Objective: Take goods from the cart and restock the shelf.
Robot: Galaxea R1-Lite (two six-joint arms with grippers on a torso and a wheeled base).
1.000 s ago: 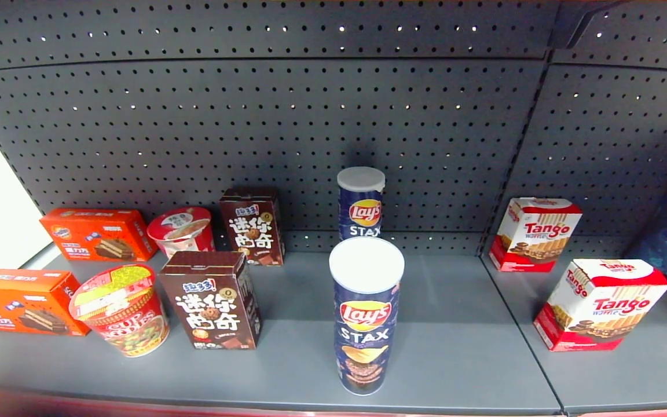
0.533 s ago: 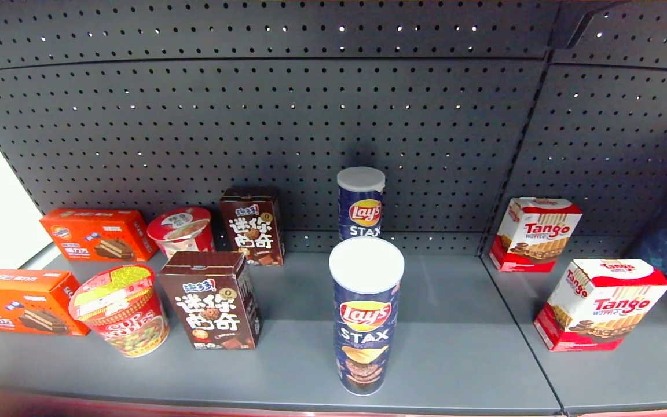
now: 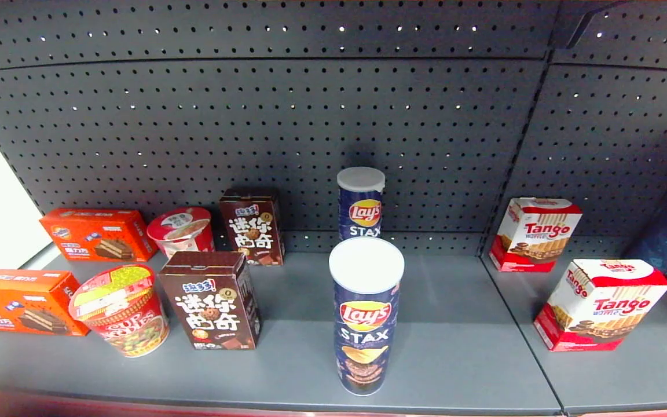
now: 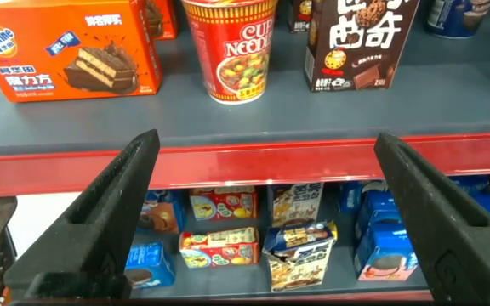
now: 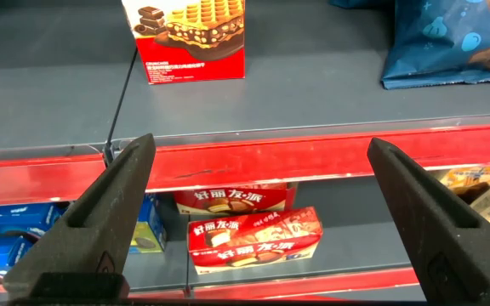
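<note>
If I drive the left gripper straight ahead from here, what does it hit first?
Probably the shelf's red front edge: it runs right across the line of the open left gripper, with the cup noodles standing just above and behind it. Depth is hard to judge from this view.

The shelf (image 3: 455, 347) is plain dark grey, its back panel (image 3: 252, 127) grey dotted with rows of small holes, its front strip (image 4: 253, 157) red; orange boxes (image 3: 18, 301), dark brown boxes (image 3: 212, 298), a red and yellow noodle cup (image 3: 120, 310), navy cans (image 3: 365, 315) with white lids, white-and-red wafer boxes (image 3: 597, 304), a blue bag (image 5: 449, 42) with paler print
</note>
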